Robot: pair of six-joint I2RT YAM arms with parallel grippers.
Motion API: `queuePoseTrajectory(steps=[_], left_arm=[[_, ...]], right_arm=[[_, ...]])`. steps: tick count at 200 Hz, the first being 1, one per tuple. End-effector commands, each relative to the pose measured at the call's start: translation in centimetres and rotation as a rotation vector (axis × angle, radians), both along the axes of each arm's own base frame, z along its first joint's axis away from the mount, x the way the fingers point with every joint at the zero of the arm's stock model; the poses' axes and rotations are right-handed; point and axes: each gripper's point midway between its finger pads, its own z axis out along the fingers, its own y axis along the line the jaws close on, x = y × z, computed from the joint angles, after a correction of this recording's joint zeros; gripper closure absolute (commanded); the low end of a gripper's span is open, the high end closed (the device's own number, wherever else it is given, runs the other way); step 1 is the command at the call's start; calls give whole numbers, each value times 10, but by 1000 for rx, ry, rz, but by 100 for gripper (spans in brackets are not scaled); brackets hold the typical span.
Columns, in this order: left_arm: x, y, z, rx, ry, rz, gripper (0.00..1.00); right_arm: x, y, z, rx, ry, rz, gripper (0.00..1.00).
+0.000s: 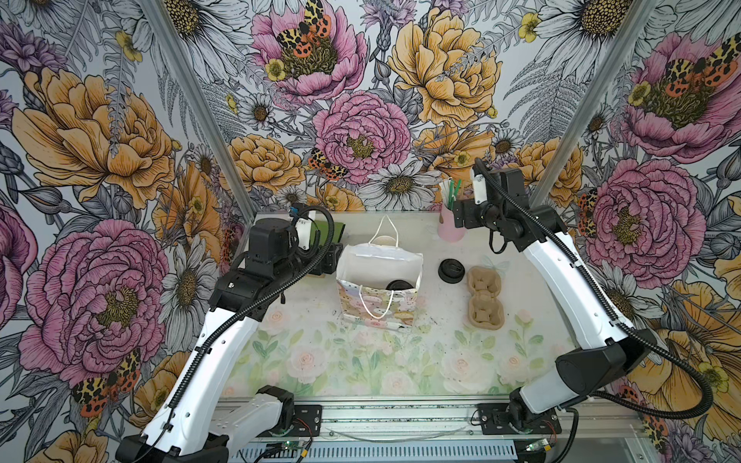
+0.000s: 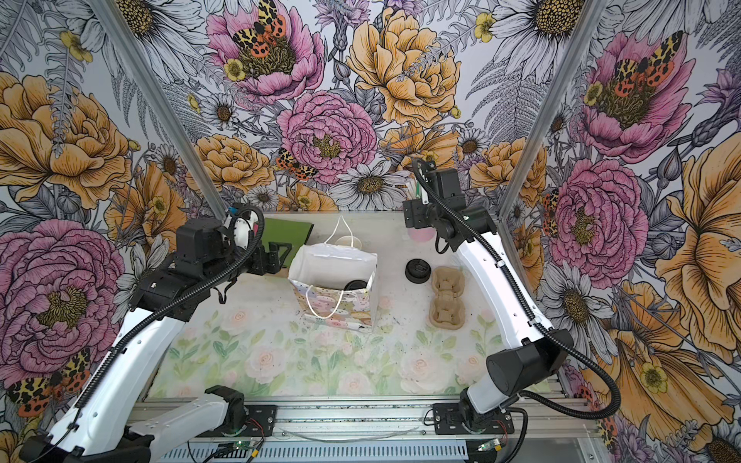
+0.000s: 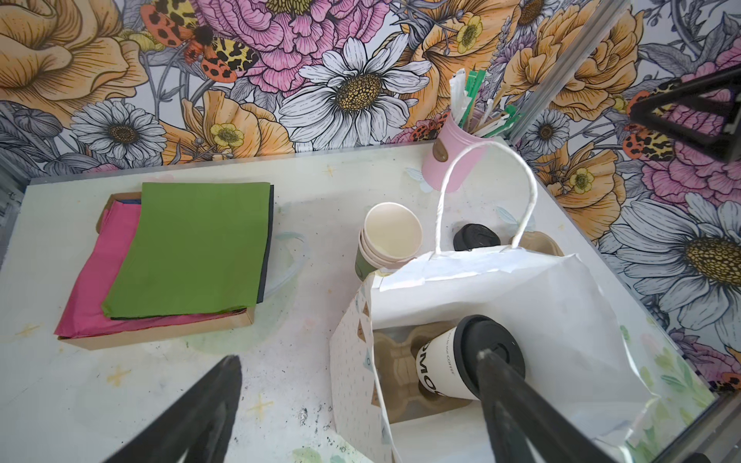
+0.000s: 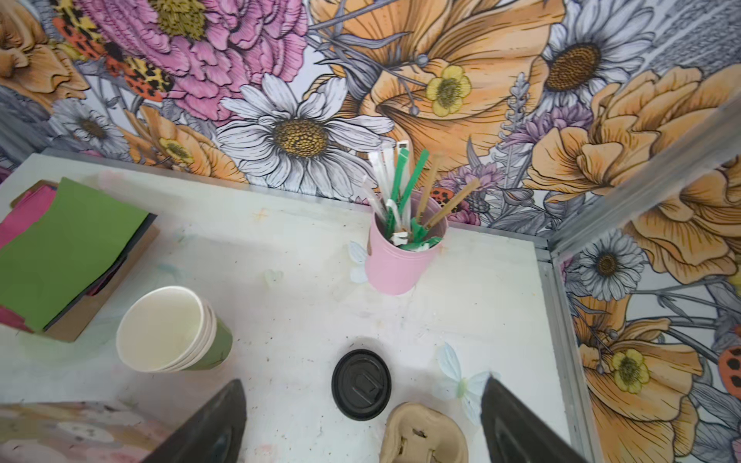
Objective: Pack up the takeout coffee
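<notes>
The left gripper (image 3: 357,356) stands wide open and holds nothing. In both top views it hangs at the bag's (image 1: 377,308) 9 o'clock, just beside the rim (image 2: 333,256). In the left wrist view one of its fingers (image 3: 505,401) crosses in front of the coffee's lid (image 3: 495,344); the top views show the gripper (image 1: 325,259) apart from that lid (image 1: 399,285).

The coffee (image 3: 445,364) sits inside the bag, tilted, its base in a cardboard carrier (image 3: 395,360) on the bag's floor. Its black lid leans toward the bag's 3 o'clock wall.

The right gripper (image 4: 363,383) is also spread wide with nothing in it. In a top view it hovers over the pink cup (image 1: 451,230) at the bag's 1 o'clock, well apart from the bag. The pink cup (image 4: 401,264) holds stirrers (image 4: 409,188).

On the table (image 1: 441,332), a loose lid (image 1: 451,270) lies at the bag's 3 o'clock. A second carrier (image 1: 484,296) lies just beyond it, toward 4 o'clock. A cup stack (image 3: 391,236) stands just behind the bag at 12 o'clock. A tray (image 3: 160,340) of green and pink napkins (image 3: 192,248) lies at 10 o'clock, behind the left gripper. The bag's far handle (image 3: 489,192) stands upright above its open mouth; the near one (image 1: 375,300) hangs down the front.
</notes>
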Motion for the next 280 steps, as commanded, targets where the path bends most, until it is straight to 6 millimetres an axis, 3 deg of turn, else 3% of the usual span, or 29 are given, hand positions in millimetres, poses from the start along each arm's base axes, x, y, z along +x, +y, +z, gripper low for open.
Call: queuePoseTrajectory(steps=[1, 30, 76, 142, 196, 280], left_arm=[[9, 10, 12, -14, -98, 17, 6], [8, 22, 11, -32, -147, 22, 1], [11, 31, -5, 6, -163, 17, 1], [6, 37, -11, 3, -230, 22, 1], [4, 40, -12, -16, -237, 29, 1], [6, 41, -15, -28, -231, 33, 1]], right_arm=[[30, -17, 0, 38, -24, -71, 12], [65, -40, -6, 52, -22, -138, 19], [117, -85, -19, 155, -21, -250, 30], [188, -114, -55, 286, -23, -267, 37], [226, -112, -92, 389, -8, -203, 39], [252, -109, -125, 449, -20, -180, 52]])
